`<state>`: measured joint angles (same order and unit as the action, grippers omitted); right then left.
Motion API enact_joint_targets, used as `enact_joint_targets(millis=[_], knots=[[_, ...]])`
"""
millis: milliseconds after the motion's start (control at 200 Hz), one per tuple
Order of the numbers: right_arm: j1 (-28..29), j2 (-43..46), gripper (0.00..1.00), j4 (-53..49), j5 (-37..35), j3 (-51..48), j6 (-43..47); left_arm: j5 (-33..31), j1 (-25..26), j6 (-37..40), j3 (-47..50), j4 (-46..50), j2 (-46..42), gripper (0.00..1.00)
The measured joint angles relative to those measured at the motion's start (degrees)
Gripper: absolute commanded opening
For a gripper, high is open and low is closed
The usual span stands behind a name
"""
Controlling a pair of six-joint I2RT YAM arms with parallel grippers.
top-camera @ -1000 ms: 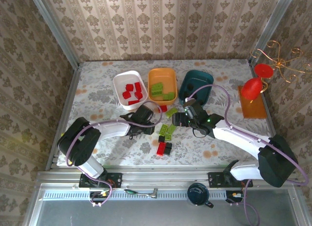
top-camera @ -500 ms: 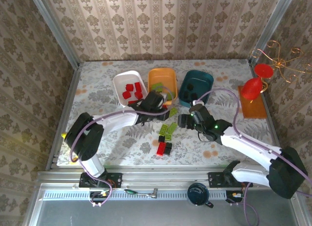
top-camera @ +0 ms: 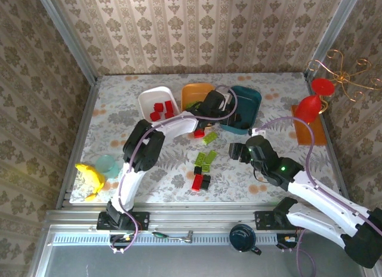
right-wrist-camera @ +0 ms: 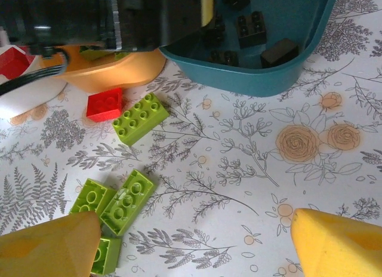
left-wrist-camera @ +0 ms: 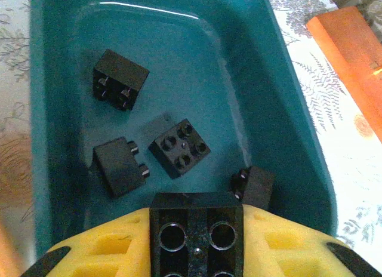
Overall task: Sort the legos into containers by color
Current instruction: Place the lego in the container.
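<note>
white tub (top-camera: 156, 91): red bricks (top-camera: 161, 110) inside | orange tub (top-camera: 192, 88): partly hidden | teal tub (left-wrist-camera: 286, 80): 4 blk bricks (left-wrist-camera: 179, 148) loose, tilted var. ways | held blk brick (left-wrist-camera: 196, 217): studs twd cam, pinched in left gripper (left-wrist-camera: 196, 253) over teal tub | table (top-camera: 119, 116): lime bricks (top-camera: 206, 160), red sq brick (right-wrist-camera: 105, 104) beside lime oblong (right-wrist-camera: 140, 117), red+blk pair (top-camera: 198, 182) touching

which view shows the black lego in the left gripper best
Left wrist: the black lego is close up, clamped between yellow fingers over the teal tub. Top external has it too small to tell; right wrist gives a blurred dark arm.
</note>
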<state>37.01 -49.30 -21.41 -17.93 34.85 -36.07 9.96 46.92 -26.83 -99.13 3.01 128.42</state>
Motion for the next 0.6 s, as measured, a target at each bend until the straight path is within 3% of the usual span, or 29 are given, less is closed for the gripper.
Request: enact_joint_targets(millis=[160,310,600], knots=[[0.0,0.5,0.85,-1.1,0.0,-0.5,0.0,0.2,0.0,-1.6,-1.7,-1.0,1.3,0.62],[0.0,0.4,0.85,-1.1,0.1,-0.6,0.0,0.3,0.0,-2.1,1.6,-2.3,-1.9,0.68],[0.0,-4.3,0.85,1.5,3.7,-0.6,0.1,-0.1,0.1,-3.3,23.1,-10.3,-23.3,0.82]])
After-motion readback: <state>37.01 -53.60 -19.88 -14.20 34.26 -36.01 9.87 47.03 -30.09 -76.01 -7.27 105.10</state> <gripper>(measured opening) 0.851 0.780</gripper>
